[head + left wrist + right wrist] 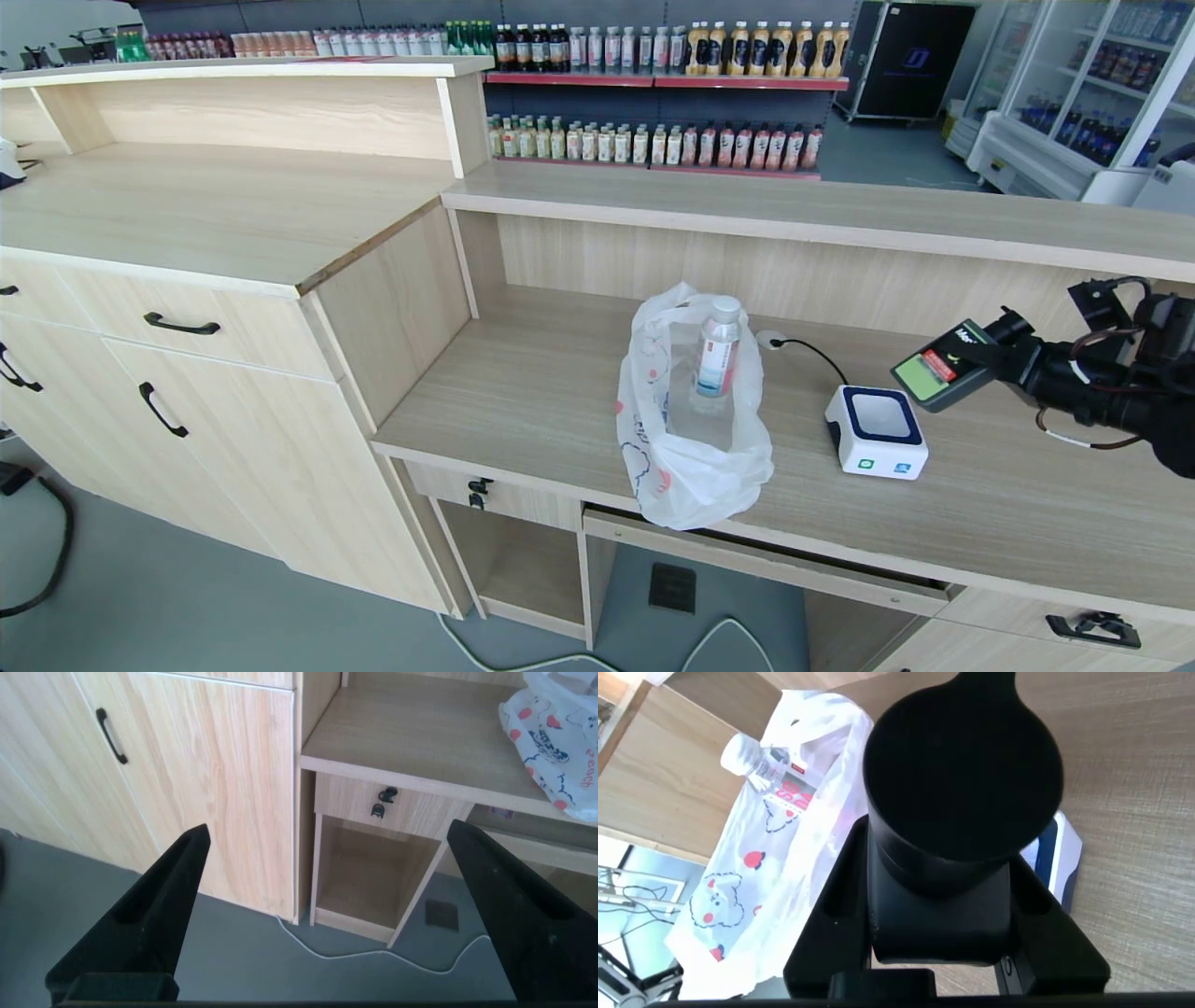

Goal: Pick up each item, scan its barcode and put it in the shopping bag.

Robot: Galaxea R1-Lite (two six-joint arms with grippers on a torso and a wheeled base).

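A white plastic shopping bag [686,448] with a cartoon print stands open on the lower counter, and a clear water bottle [717,359] stands upright inside it. A white and blue barcode scanner [876,431] lies to the bag's right. My right gripper [982,357] is shut on a dark container [938,369] with a green and red label, held in the air above and to the right of the scanner. The right wrist view shows the container's black round end [962,784] over the scanner [1060,854], beside the bag [775,868]. My left gripper [327,831] hangs open and empty in front of the counter.
The lower counter [560,383] has a back wall and a higher ledge behind it. A taller cabinet [233,215] with drawers rises on the left. The scanner's cable [812,350] runs to the back. An open drawer [766,551] sticks out under the front edge.
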